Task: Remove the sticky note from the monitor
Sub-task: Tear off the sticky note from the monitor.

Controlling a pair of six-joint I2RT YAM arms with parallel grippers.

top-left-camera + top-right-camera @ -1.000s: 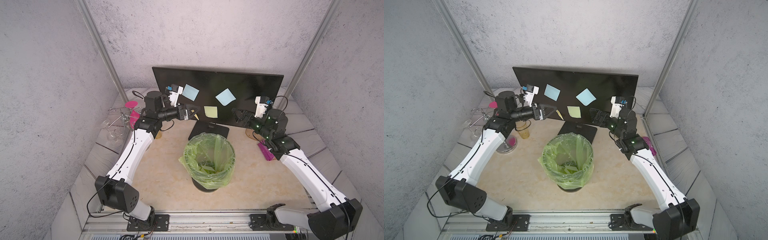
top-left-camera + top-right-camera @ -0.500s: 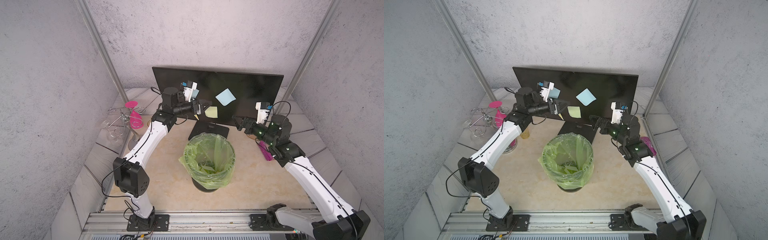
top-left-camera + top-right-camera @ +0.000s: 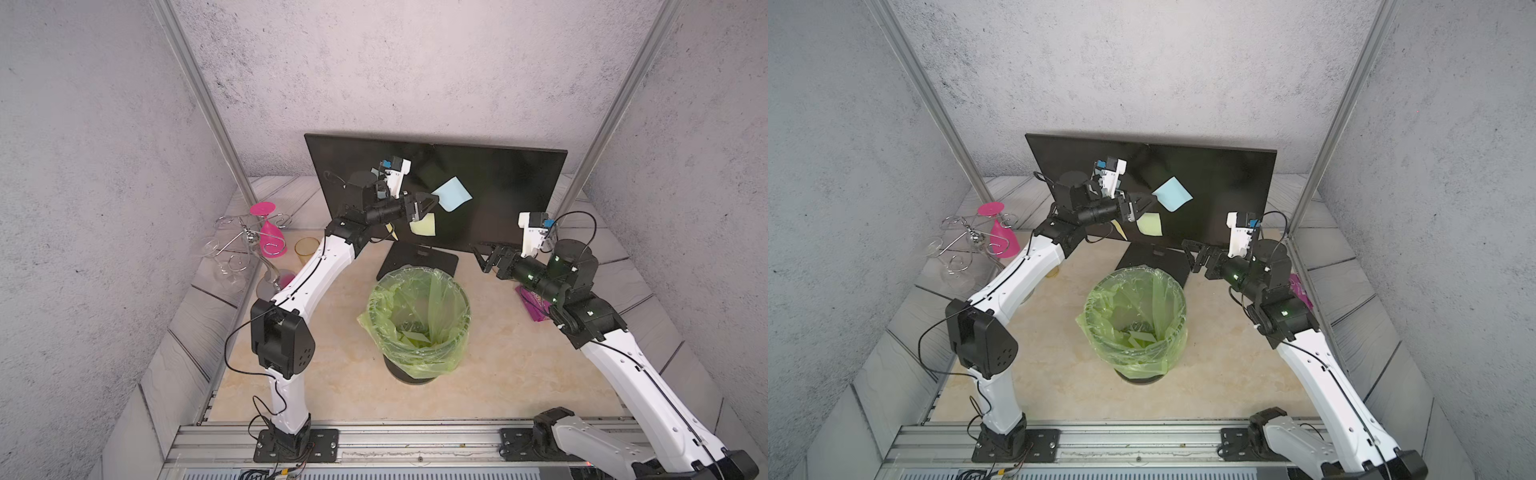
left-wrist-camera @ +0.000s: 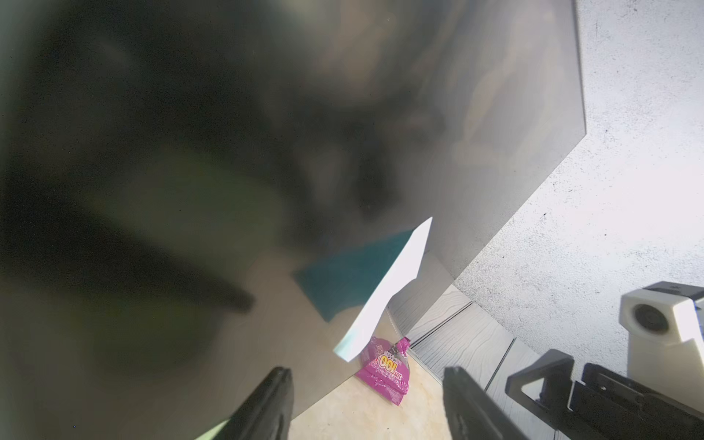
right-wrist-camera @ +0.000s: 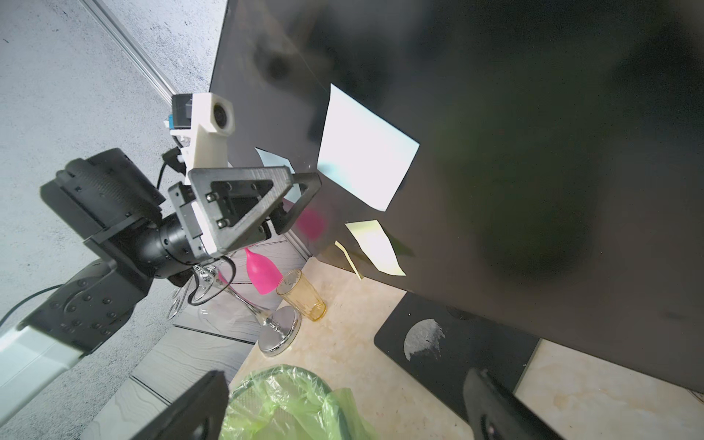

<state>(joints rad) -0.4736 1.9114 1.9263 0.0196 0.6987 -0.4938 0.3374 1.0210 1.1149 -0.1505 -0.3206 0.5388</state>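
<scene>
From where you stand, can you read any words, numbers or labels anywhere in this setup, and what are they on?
"100": on the pink packet, appearing reversed in the left wrist view; the smaller print below it is too blurred to read.
Blue sticky note: no writing shows.
Yellow sticky note: no writing shows.
Monitor: no readable logo or label.

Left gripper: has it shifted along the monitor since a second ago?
Yes. The left gripper moved to the robot's right across the monitor, from its left part up to the central blue sticky note.
</scene>
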